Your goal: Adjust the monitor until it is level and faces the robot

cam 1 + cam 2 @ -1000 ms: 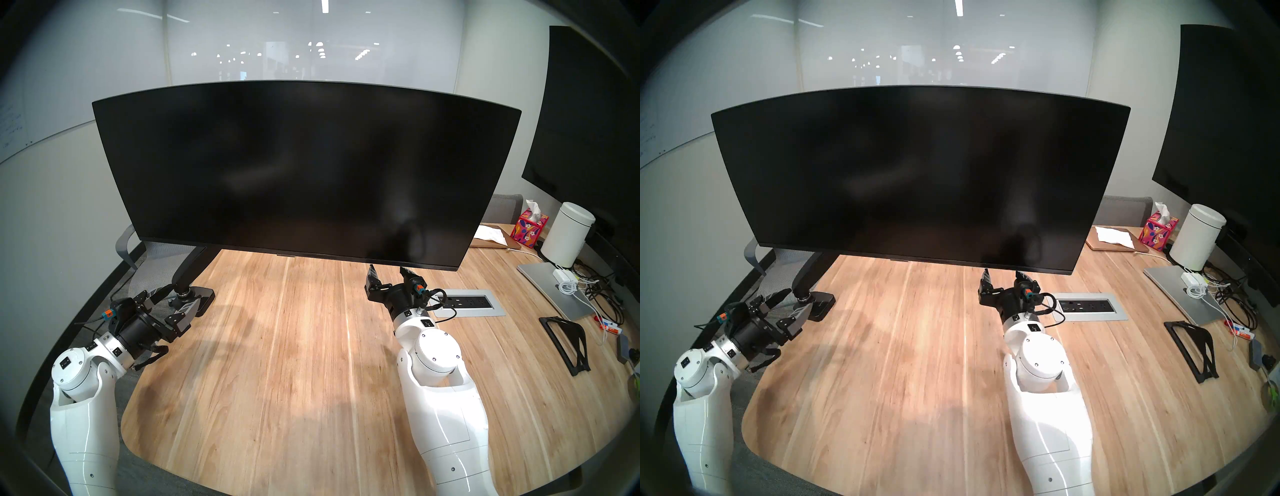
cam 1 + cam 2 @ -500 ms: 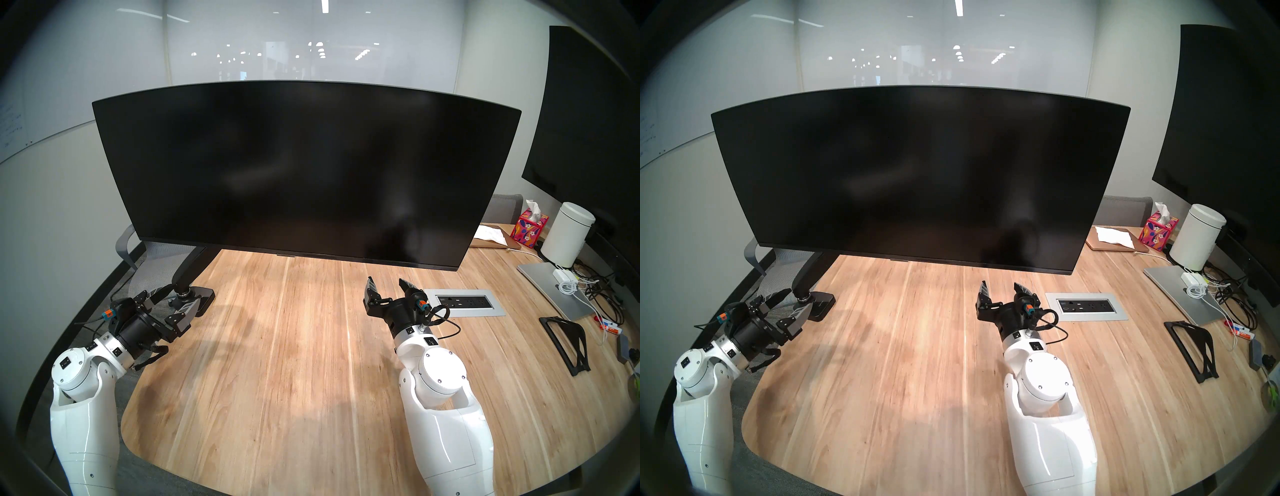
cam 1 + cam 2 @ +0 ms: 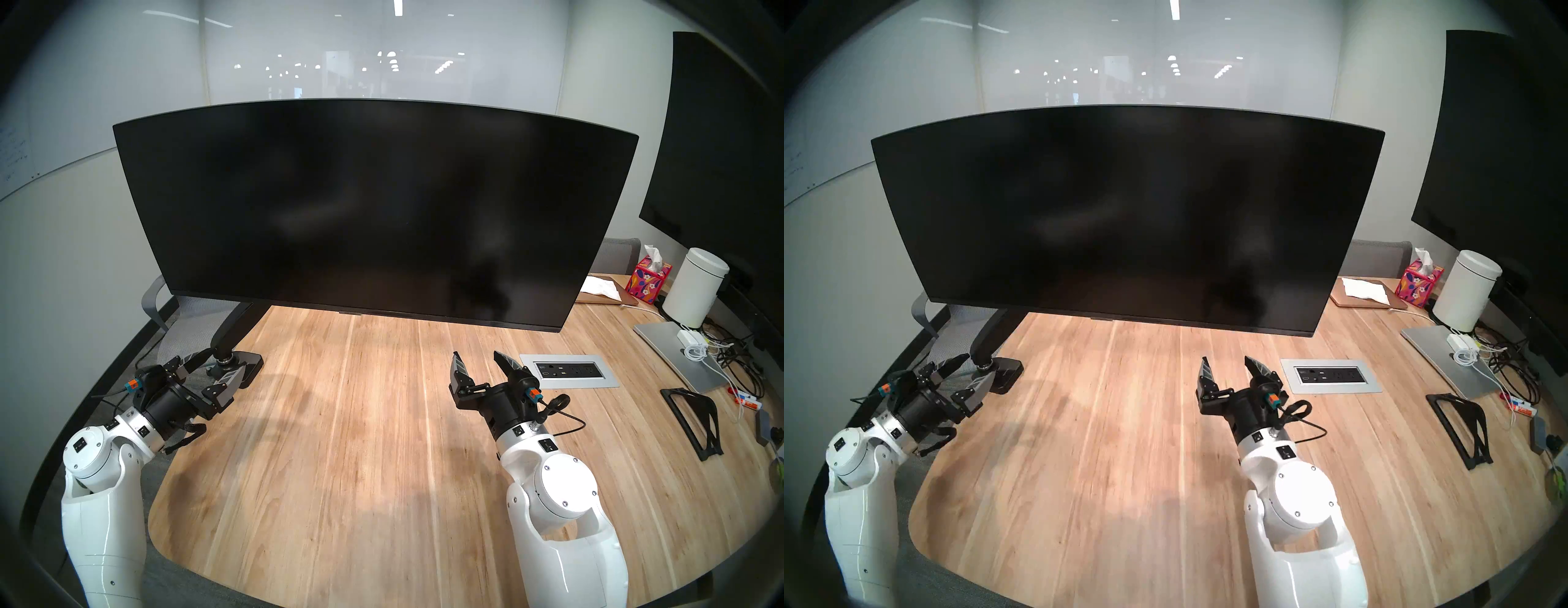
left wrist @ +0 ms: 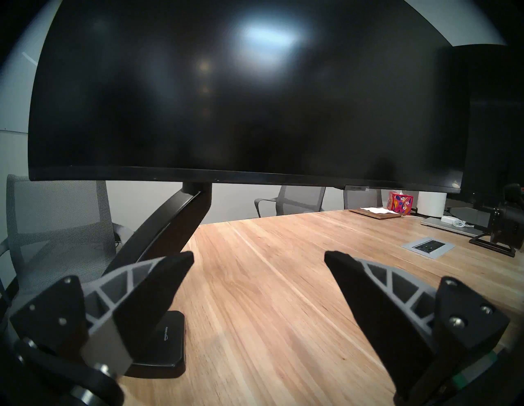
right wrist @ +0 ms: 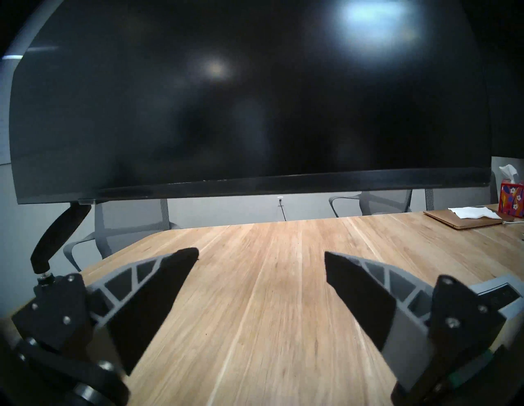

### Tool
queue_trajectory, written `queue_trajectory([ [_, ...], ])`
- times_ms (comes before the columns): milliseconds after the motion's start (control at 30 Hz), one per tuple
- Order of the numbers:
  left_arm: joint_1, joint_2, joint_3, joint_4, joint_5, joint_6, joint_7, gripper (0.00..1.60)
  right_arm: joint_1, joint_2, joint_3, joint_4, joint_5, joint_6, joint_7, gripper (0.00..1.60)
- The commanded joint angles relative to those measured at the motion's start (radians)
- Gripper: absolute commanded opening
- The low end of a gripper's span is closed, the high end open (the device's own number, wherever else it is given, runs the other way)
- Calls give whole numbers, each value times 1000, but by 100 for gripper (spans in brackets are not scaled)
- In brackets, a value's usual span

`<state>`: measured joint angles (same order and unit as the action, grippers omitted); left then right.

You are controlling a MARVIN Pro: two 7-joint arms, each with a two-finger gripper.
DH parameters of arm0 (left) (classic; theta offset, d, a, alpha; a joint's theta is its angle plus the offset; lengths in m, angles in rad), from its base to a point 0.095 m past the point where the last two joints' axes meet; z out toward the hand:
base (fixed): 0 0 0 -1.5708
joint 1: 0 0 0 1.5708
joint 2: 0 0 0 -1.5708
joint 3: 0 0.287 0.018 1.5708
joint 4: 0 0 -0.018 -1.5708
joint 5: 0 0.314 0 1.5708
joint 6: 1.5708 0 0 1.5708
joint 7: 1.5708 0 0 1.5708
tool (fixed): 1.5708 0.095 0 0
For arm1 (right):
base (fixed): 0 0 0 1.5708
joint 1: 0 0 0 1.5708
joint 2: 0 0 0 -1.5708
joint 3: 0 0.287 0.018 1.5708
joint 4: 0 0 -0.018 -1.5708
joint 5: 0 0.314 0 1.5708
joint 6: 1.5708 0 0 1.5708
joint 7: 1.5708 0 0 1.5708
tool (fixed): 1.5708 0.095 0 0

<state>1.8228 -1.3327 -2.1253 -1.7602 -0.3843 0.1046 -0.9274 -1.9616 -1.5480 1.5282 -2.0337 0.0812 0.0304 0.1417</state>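
Frosted glass walls are closing in the room behind a pale wooden worktop (image 3: 339, 424).

Fingers (image 3: 459, 366) of the right gripper (image 3: 481, 361) are standing wide apart with nothing between them, hovering above the worktop's right half, just beside a recessed power outlet panel (image 3: 568, 370). Above and beyond them the monitor (image 3: 373, 204) is hanging over the worktop's middle, well clear of the tips, its dark screen turning toward the robot; in the head views its bottom edge is running slightly lower toward the right. From the right wrist view, that edge (image 5: 312, 181) is crossing above the spread fingers (image 5: 158, 289).

Fingers (image 3: 229, 378) of the left gripper (image 3: 218, 365) are also spreading wide and holding nothing, sitting at the worktop's left edge, just in front of the mount's base (image 3: 246, 361). The black arm mount (image 4: 167, 226) is rising from there to the monitor's underside.

Along the worktop's right edge a white canister (image 3: 695, 288), a floral tissue box (image 3: 647, 280), a closed laptop (image 3: 674, 352) and a tangle of cables (image 3: 729, 361) are lying well apart from both grippers. A wall screen (image 3: 729, 161) is hanging at the right.
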Motion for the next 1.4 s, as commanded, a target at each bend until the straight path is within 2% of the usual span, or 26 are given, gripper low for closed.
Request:
queue_trajectory([
  [0, 0, -2, 0, -14, -1, -1, 0, 160, -127, 26, 36, -116, 29, 12, 19, 160],
  [367, 0, -2, 0, -14, -1, -1, 1, 160, -266, 58, 107, -199, 94, 8, 96, 160],
  [567, 1, -2, 0, -15, -1, 0, 1, 160, -304, 66, 133, -208, 120, -5, 133, 160],
  [1367, 1, -3, 0, -16, 0, 0, 1, 160, -291, 61, 121, -176, 108, -44, 148, 160],
])
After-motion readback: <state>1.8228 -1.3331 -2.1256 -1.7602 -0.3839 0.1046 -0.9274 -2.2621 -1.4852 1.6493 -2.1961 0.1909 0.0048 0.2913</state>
